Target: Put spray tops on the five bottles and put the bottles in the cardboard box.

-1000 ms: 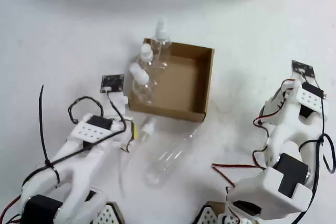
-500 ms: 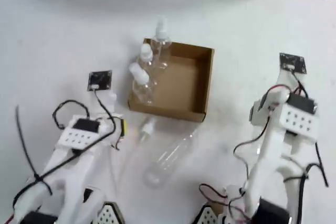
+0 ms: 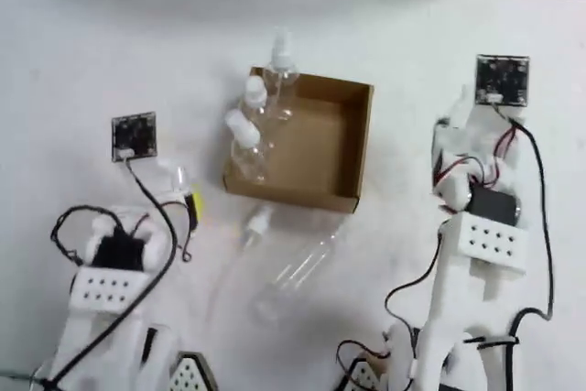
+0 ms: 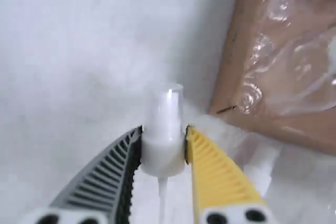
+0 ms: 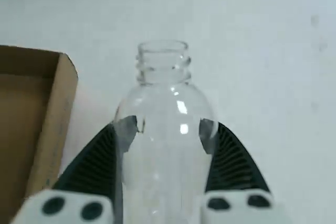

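Our left gripper point(image 4: 163, 132) pinches a spray top point(image 4: 164, 121) left of the cardboard box point(image 3: 364, 144), our right gripper point(image 5: 168, 125) clasps an uncapped bottle point(image 5: 163, 64) by its body on the box's right, so the top and the open neck sit well apart with the box between them

Bright even light, faint soft shadows

White arms point(image 3: 481, 244), black and red cables point(image 3: 145, 191), left end effector point(image 4: 163, 132) grey and yellow.
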Controlling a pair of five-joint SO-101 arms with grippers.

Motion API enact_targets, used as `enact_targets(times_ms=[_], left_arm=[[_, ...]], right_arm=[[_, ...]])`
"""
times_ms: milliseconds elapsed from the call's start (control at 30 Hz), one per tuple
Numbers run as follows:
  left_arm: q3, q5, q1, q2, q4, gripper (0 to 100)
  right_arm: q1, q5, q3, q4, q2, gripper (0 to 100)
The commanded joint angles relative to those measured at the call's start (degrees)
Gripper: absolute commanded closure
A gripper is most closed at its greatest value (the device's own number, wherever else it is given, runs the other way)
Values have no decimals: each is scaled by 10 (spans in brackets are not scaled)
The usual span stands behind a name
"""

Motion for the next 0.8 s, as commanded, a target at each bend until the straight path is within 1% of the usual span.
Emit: enact_targets(times_ms=[0, 67, 133, 200, 333, 400, 600, 700, 767], left_arm=[[-12, -7, -4, -102, -50, 980], [-12, -7, -5, -145, -73, 980], [-12, -7, -5, -182, -97, 980], [-12, -7, -3, -213, -127, 980], [-19, -7, -2, -240, -196, 980], [-42, -8, -4, -240, -215, 980], [-163, -65, 0, -240, -224, 980], [-231, -67, 0, -237, -224, 980], [-283, -67, 7, -211, -224, 980]], right_arm=[[-37, 1, 16, -70, -41, 981], [-60, -25, 48, -107, -73, 981], [-84, -88, 90, -152, -112, 981], [-109, -135, 124, -196, -150, 982], [-164, -141, 169, -247, -213, 982], [-193, -143, 184, -256, -241, 982], [-307, -142, 252, -258, -333, 982], [-358, -142, 294, -258, -378, 982], [-388, -143, 319, -258, -407, 982]])
